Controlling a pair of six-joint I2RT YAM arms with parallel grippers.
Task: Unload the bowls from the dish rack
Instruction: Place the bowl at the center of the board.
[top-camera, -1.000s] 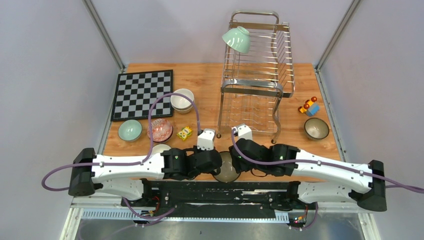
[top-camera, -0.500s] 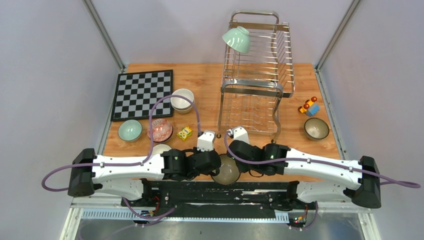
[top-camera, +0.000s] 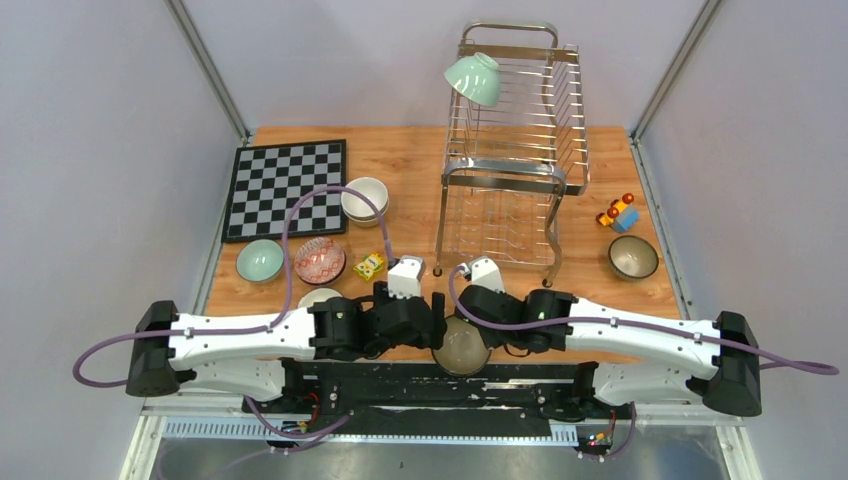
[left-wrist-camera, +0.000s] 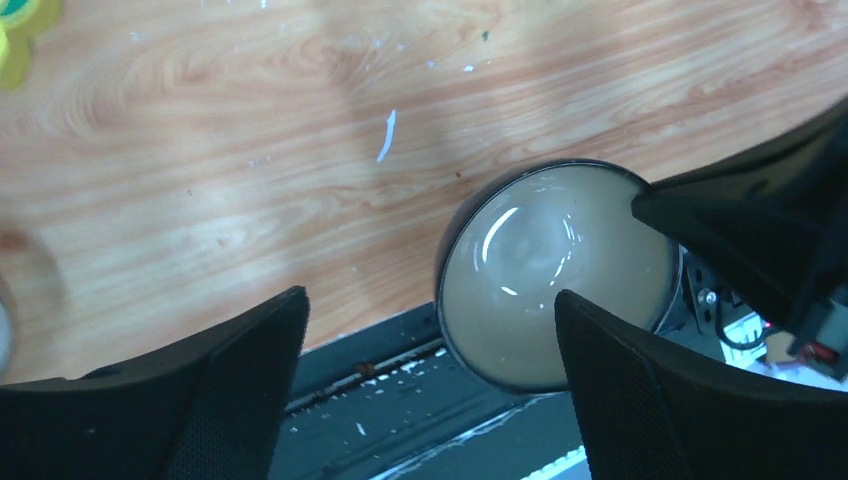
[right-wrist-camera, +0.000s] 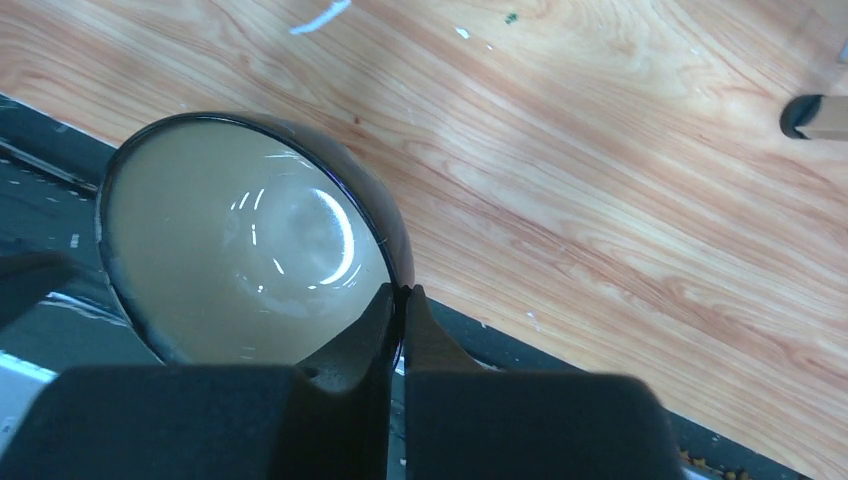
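Note:
A dark-rimmed bowl (top-camera: 461, 345) with a beige inside hangs over the table's near edge between my two arms. My right gripper (right-wrist-camera: 400, 292) is shut on the bowl (right-wrist-camera: 240, 240), one finger inside the rim and one outside. My left gripper (left-wrist-camera: 430, 300) stands wide open just left of the bowl (left-wrist-camera: 545, 280) and does not touch it. The wire dish rack (top-camera: 515, 150) stands at the back, with a mint green bowl (top-camera: 474, 78) tilted on its top tier.
On the table's left are a chessboard (top-camera: 285, 187), stacked cream bowls (top-camera: 364, 198), a mint bowl (top-camera: 260, 260), a red-patterned bowl (top-camera: 320, 260), a white bowl (top-camera: 320, 297) and a yellow block (top-camera: 370, 265). On the right are a toy car (top-camera: 618, 213) and another dark-rimmed bowl (top-camera: 633, 257).
My left gripper has opened and let go of the bowl. My right gripper has closed on the bowl's rim.

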